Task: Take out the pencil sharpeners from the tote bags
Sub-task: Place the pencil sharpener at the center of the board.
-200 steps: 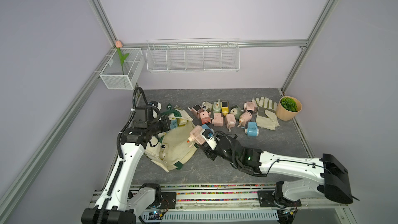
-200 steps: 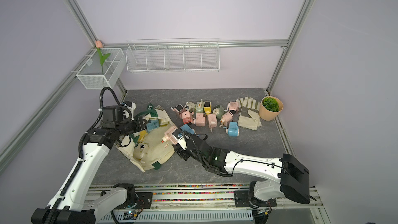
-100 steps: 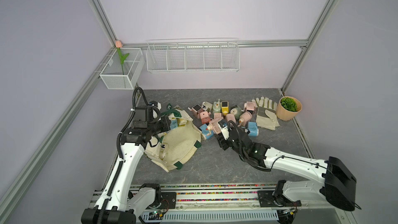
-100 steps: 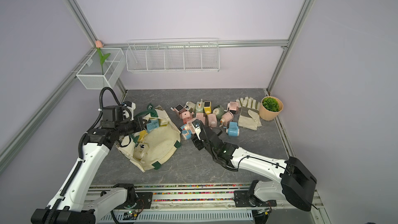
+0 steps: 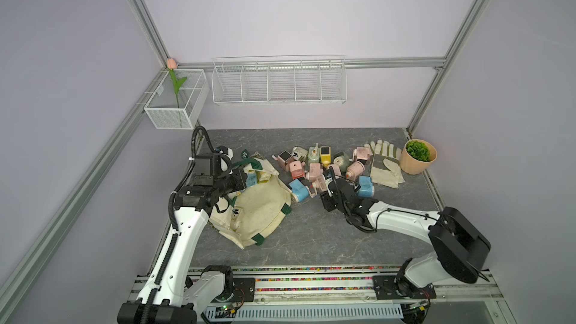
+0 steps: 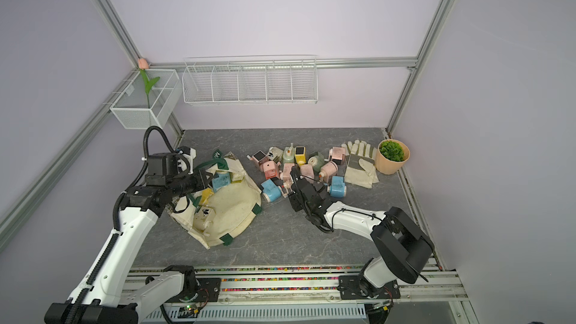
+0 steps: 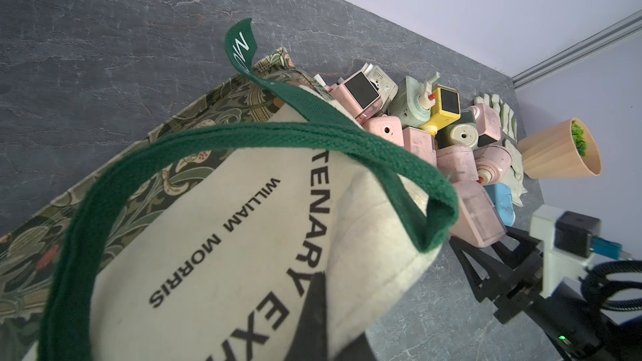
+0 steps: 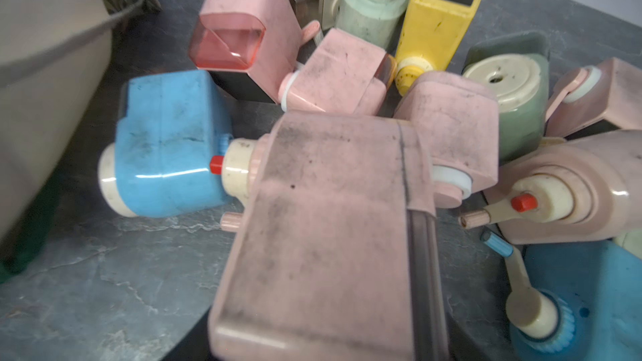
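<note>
Grey tabletop: right claw grips pink sharpener at the pile; left claw pinches tote.

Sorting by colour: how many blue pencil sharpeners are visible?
3 blue sharpeners: one beside the tote bag, one near the gloves, one in the bag's mouth. More may be hidden inside.

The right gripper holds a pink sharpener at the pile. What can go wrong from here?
1. The pink sharpener in the right gripper is crowded against the blue sharpener, so releasing it may knock neighbours around.
2. The left gripper pinches the tote bag at its rim. If it slips, the canvas may cover the sharpeners in the bag.
</note>
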`<action>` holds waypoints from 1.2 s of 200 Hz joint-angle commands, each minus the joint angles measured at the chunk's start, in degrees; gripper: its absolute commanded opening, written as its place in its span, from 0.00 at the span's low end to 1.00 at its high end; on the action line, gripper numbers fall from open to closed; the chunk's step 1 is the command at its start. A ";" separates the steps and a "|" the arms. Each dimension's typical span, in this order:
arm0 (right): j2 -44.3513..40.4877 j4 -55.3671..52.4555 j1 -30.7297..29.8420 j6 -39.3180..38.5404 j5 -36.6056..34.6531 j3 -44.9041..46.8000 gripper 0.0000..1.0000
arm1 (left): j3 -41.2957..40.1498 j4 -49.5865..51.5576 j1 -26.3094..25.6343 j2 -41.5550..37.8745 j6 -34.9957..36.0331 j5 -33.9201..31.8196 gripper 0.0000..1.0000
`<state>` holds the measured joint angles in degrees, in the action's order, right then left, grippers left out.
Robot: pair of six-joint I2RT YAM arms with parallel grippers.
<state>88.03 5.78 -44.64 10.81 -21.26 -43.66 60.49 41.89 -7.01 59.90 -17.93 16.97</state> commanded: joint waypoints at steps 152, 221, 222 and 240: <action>10.48 1.56 3.22 2.09 4.44 -5.23 0.70 | -0.37 -1.36 0.50 -1.06 -1.05 2.28 0.00; 5.54 2.58 3.24 1.89 6.35 -2.56 0.85 | -0.39 -1.36 0.50 -1.11 -1.05 2.05 0.00; 5.38 2.57 3.24 1.87 6.38 -2.52 0.85 | -0.38 -1.37 0.50 -1.15 -1.05 1.99 0.00; 2.16 3.34 3.05 1.87 6.75 -0.85 0.86 | -0.37 -1.37 0.50 -1.15 -1.05 1.93 0.00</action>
<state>95.42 6.57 -41.71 12.47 -15.57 -46.74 60.10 41.85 -6.76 59.90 -18.37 18.00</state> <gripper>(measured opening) 0.857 0.048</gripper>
